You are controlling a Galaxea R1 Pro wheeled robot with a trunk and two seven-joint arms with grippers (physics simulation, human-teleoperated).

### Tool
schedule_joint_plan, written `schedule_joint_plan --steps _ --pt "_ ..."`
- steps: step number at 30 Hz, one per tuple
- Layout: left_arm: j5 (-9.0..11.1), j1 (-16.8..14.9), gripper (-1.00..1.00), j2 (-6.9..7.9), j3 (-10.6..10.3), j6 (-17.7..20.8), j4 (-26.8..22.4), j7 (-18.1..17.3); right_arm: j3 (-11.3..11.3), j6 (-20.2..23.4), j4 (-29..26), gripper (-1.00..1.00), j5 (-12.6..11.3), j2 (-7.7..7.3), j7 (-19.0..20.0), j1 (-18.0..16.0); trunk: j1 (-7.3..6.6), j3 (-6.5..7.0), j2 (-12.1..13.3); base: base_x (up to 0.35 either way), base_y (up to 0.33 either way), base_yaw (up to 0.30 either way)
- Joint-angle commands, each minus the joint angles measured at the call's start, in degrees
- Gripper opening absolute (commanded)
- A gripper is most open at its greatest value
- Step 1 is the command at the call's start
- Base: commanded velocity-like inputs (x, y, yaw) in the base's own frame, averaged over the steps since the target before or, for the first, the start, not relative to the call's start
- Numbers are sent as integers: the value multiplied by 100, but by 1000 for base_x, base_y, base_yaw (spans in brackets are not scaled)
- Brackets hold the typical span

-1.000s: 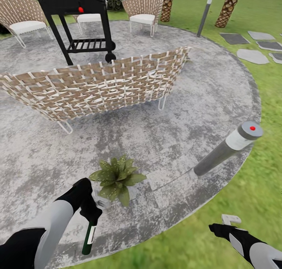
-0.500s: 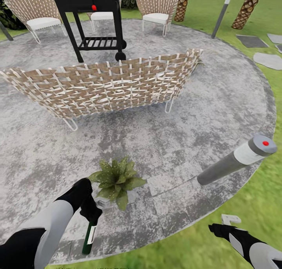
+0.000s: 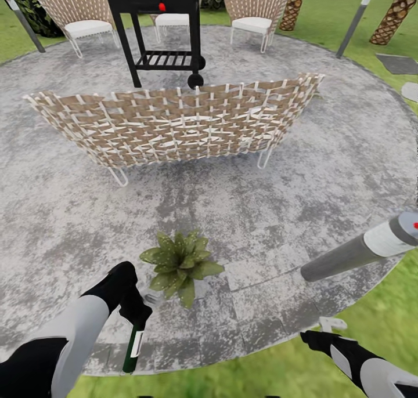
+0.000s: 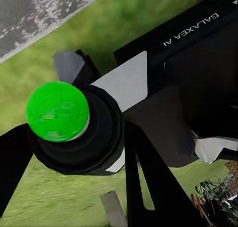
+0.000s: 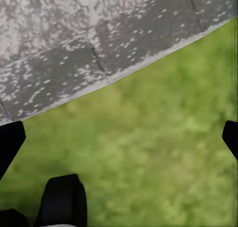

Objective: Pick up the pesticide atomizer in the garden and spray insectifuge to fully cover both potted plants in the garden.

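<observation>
The pesticide atomizer (image 3: 133,348) is grasped by the left gripper (image 3: 137,312), jaws clenched on its upper end; the dark green body with its white label hangs below the jaws, over the patio (image 3: 325,154) edge. One potted plant (image 3: 182,264) is located just beyond and beside the clenched jaws, apart from the bottle. The right gripper (image 3: 326,328) is held over the lawn (image 3: 278,375) just outside the paving, well apart from the plant; its jaws are released and nothing is held. A woven bench (image 3: 174,125) stands beyond the plant.
</observation>
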Motion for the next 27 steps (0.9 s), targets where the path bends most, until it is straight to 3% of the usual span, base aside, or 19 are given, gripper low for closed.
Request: schedule_joint_plan --steps 1,14,27 --pt "-60 0 -100 -5 30 36 -42 -53 -45 24 -7 100 -4 0 28 -1 0 -3 -2 0 -320 4" --pt "-67 0 -100 -82 21 36 -96 -53 -49 21 -7 100 -4 0 28 -2 0 -4 -2 0 -307 0" --pt "-119 -30 -100 -68 22 54 -808 -80 -54 23 7 100 -5 8 51 -1 0 -4 -2 0 -17 0"
